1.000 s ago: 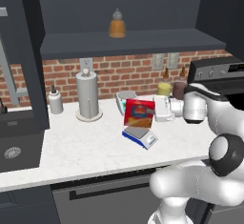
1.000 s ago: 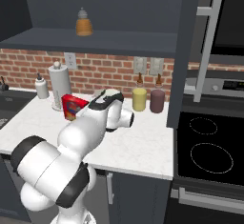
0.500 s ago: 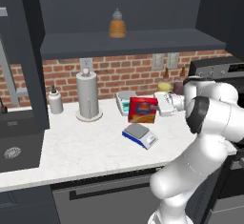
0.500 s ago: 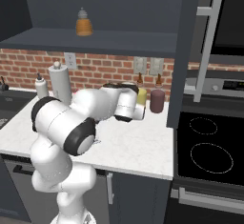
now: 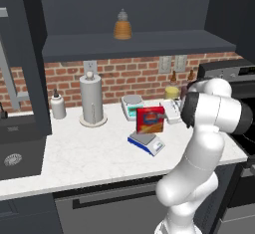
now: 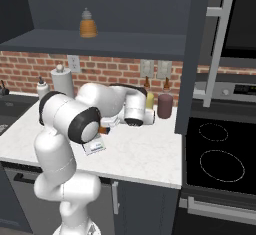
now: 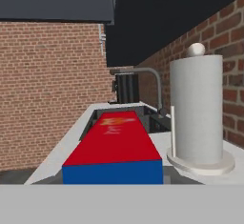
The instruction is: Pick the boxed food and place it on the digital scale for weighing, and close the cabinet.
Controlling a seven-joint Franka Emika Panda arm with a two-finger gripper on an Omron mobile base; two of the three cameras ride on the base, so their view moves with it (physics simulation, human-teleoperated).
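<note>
An amber bell-shaped bottle point(image 5: 122, 27) stands alone on the dark shelf point(image 5: 139, 45) over the brick backsplash point(image 5: 129, 76). On the white marble counter point(image 5: 89, 153), a paper towel roll point(image 5: 92, 99) stands upright on its round holder, a small white bottle point(image 5: 58, 105) near it on the sink point(image 5: 14, 151) side. A white scale with a round plate point(image 5: 132, 103) sits against the wall. A dark maroon jar point(image 6: 164, 106) stands near the black stovetop point(image 6: 220, 154).

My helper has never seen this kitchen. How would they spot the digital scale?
On the white counter below the brick wall, the digital scale sits under the red boxed food. It is flat, blue-based and square-plated, unlike the green-fronted white scale behind.
</note>
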